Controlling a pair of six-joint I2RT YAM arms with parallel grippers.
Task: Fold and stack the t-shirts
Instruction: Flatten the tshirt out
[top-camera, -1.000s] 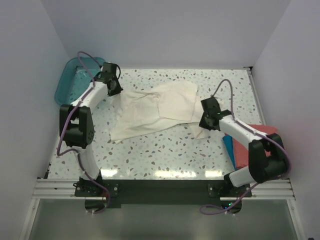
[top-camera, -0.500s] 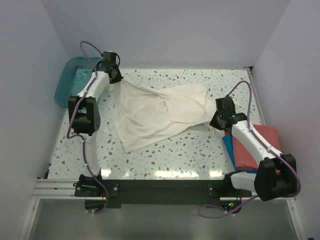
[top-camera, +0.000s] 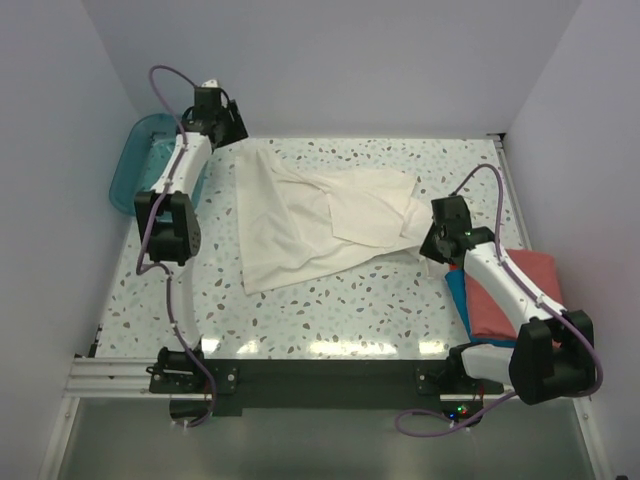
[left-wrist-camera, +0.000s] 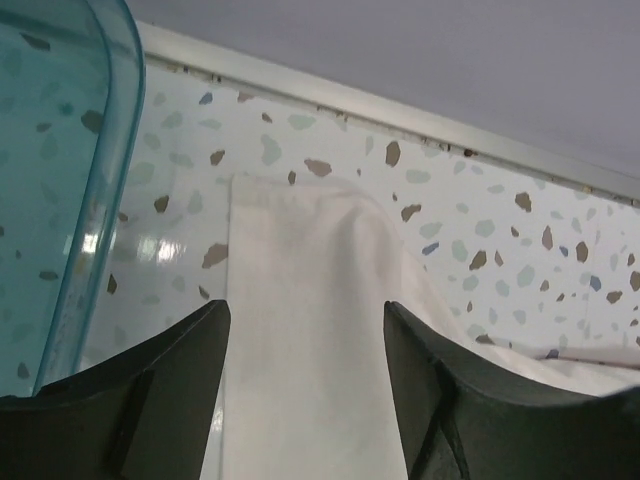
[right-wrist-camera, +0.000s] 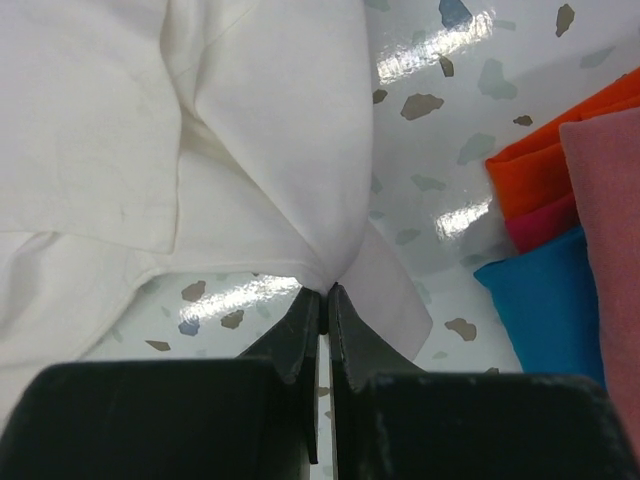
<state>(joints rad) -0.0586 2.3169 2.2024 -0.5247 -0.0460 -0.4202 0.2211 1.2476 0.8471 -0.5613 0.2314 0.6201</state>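
Note:
A cream-white t-shirt (top-camera: 310, 215) lies spread across the middle of the table, still rumpled. Its far left corner (left-wrist-camera: 300, 290) rests flat on the table below my raised left gripper (top-camera: 222, 128), which stands open at the back left. My right gripper (top-camera: 432, 240) is shut on the shirt's right edge (right-wrist-camera: 320, 262), pinching a fold of cloth. A salmon-red t-shirt (top-camera: 515, 290) lies folded on a bright blue one (top-camera: 458, 292) at the right edge, seen also in the right wrist view as the blue shirt (right-wrist-camera: 545, 310) and the salmon shirt (right-wrist-camera: 605, 200).
A translucent teal tub (top-camera: 145, 160) stands at the back left corner, close beside my left gripper; its rim (left-wrist-camera: 105, 180) fills the left of the left wrist view. An orange cloth (right-wrist-camera: 535, 170) shows in the stack. White walls enclose the table.
My left gripper carried the shirt's corner to the back left, stretching the cloth out, then opened and let it drop. The right gripper pulled its edge rightward and stays shut.

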